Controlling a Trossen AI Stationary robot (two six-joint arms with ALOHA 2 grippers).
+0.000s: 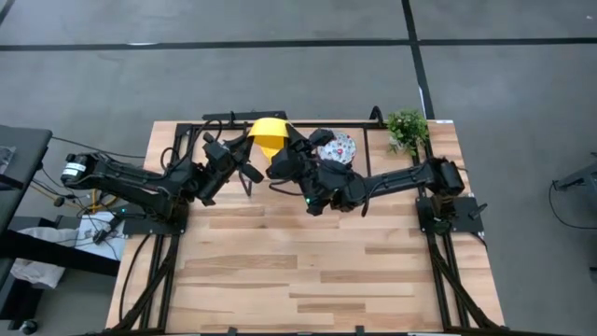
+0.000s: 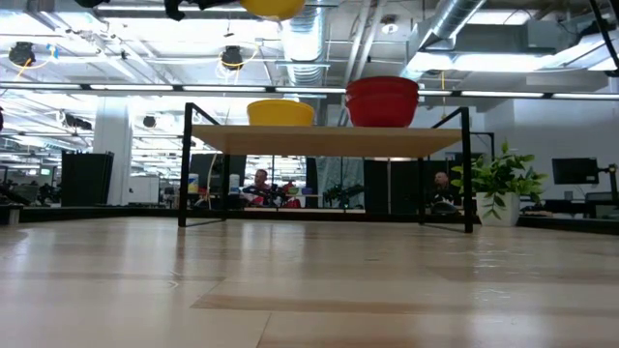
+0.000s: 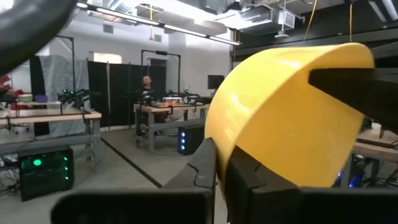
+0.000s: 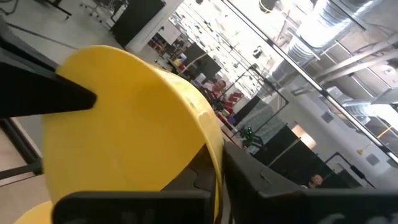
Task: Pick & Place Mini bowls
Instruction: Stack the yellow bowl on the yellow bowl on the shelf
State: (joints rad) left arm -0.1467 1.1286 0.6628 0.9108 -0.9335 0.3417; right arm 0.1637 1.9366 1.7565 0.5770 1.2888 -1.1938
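I log one glossy yellow mini bowl (image 1: 269, 133) held aloft above the far shelf (image 2: 329, 139), left end effector (image 1: 250, 149) and right end effector (image 1: 287, 147) each pinching its rim. Second yellow bowl (image 2: 280, 113) and stacked red bowls (image 2: 383, 101) rest on the shelf; green plant (image 1: 408, 128) far right.

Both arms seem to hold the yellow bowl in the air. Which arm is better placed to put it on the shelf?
Probably the left. Its end effector and the right end effector both grip the yellow bowl, but yellow bowls sit on the shelf's left part, on the left arm's side.
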